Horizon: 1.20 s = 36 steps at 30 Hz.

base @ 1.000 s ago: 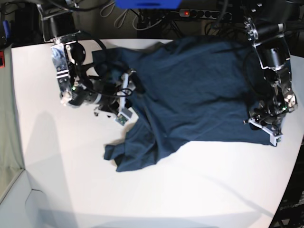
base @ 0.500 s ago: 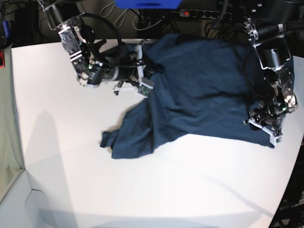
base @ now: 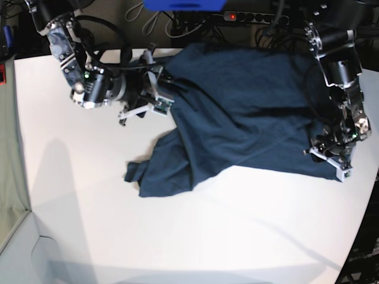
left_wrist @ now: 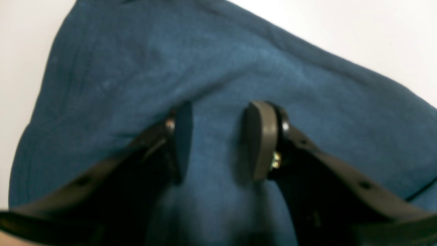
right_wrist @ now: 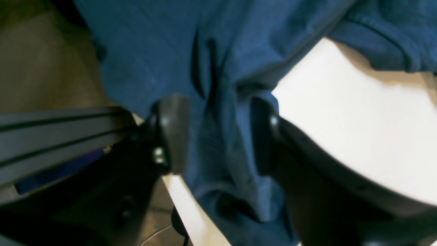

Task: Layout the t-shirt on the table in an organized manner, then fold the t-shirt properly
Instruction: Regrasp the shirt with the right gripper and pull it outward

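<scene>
The dark navy t-shirt (base: pixel 249 106) lies rumpled across the far right part of the white table (base: pixel 207 236), with a bunched end trailing toward the middle. My right gripper (base: pixel 161 83) is at the shirt's far left edge, near the table's back rim. In the right wrist view its jaws (right_wrist: pixel 218 136) stand apart, and a fold of the t-shirt (right_wrist: pixel 153 51) runs loosely between them. My left gripper (base: pixel 331 158) rests on the shirt's near right corner. Seen from the left wrist, it (left_wrist: pixel 218 140) is open with flat t-shirt cloth (left_wrist: pixel 222 68) under the pads.
Behind the table's back edge lie a power strip (base: pixel 254 16) with a red light, cables and a blue object (base: pixel 183 5). A grey rail (right_wrist: pixel 51 130) shows below that edge. Bare table (right_wrist: pixel 358 136) runs left of the right gripper.
My right arm has swung toward the table's back edge, dragging the shirt's left edge with it, and its jaws now stand apart. The left arm has stayed on its corner.
</scene>
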{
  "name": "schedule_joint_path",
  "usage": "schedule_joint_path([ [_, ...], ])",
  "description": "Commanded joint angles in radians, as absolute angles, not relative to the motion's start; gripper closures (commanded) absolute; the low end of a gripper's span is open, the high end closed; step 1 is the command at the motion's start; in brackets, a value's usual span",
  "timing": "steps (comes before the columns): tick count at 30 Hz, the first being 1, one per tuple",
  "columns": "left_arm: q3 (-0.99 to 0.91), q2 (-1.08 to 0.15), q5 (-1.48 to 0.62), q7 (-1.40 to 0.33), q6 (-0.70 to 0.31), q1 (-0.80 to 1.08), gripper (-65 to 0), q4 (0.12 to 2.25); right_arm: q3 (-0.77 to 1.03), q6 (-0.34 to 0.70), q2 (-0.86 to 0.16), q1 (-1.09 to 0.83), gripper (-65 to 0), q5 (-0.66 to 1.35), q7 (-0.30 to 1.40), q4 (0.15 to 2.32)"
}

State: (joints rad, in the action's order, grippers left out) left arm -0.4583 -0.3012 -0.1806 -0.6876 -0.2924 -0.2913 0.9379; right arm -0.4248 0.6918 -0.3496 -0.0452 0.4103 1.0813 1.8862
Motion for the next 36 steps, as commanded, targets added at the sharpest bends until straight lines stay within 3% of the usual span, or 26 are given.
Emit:
schedule_joint_path([
  [1,-0.458,-0.309,-0.163,-0.739,-0.286,-0.292,-26.6,0.935,-0.415,0.698,-0.349,-0.031,-34.4,0.427,1.069,1.905],
  [7,-0.458,-0.309,-0.163,-0.739,-0.286,-0.288,-26.6,0.935,-0.231,0.698,-0.295,0.076,-34.7,0.426,1.069,1.85],
  [13,-0.46,-0.309,-0.163,-0.739,-0.286,-0.285,-26.6,0.935,-0.082,0.698,-0.202,0.262,-34.7,0.426,1.069,1.567],
  [18,-0.46,-0.306,-0.163,-0.739,-0.286,-0.285,-26.6,0.935,-0.084,0.698,-0.16,0.337,-34.7,0.426,1.049,1.376],
  [26,-0.46,-0.308,-0.163,-0.739,-0.286,-0.283,-26.6,0.934,-0.085,0.698,-0.148,0.332,-34.7,0.426,0.865,1.207],
  [36,-0.456,-0.303,-0.163,-0.739,-0.286,-0.277,-26.6,0.934,-0.199,0.698,-0.133,0.334,-34.7,0.426,0.765,1.121],
])
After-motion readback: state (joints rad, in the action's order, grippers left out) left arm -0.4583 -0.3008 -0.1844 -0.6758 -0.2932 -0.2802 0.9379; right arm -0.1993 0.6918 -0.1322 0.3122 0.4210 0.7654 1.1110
